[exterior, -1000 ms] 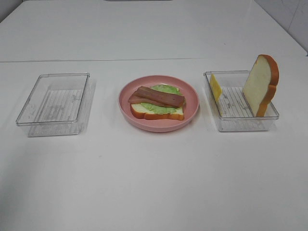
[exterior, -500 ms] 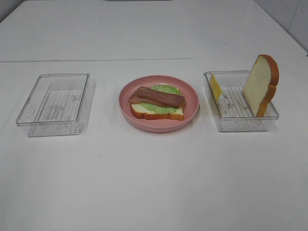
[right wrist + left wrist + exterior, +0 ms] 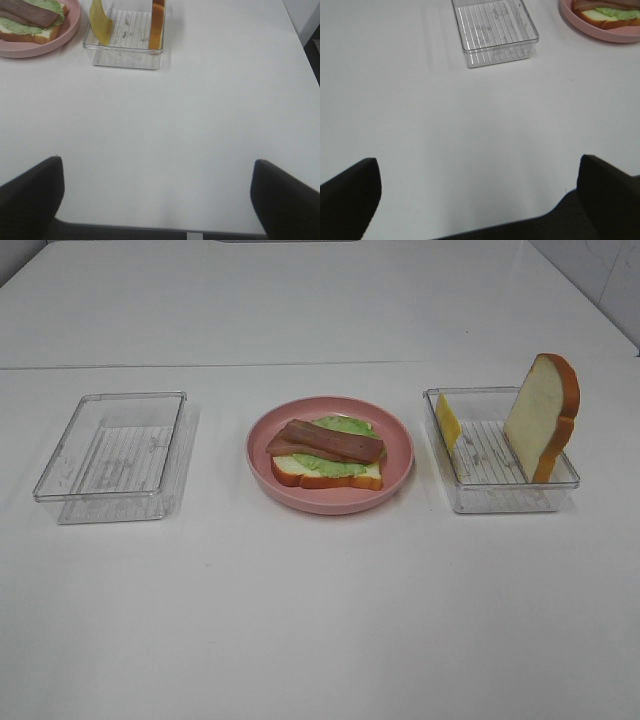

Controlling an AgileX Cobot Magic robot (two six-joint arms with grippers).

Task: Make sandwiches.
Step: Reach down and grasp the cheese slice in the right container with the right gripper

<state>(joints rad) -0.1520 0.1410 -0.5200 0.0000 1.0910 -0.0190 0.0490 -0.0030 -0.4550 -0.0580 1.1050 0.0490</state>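
A half-built sandwich (image 3: 328, 454) lies on the round pink plate (image 3: 400, 445) mid-table: a bread slice, green lettuce and reddish-brown bacon on top. A second bread slice (image 3: 541, 415) leans upright in the clear right container (image 3: 497, 495), with a yellow cheese slice (image 3: 447, 421) at its far left wall. Neither arm shows in the exterior view. My left gripper (image 3: 479, 197) is open over bare table near the front edge, far from the sandwich (image 3: 610, 11). My right gripper (image 3: 157, 200) is open too, well short of the cheese slice (image 3: 100, 22) and bread slice (image 3: 157, 25).
An empty clear container (image 3: 112, 456) sits left of the plate, also seen from the left wrist as the container (image 3: 492, 31). The white table's front edge (image 3: 150, 229) lies close under both grippers. A seam crosses the table (image 3: 200, 364) behind the objects.
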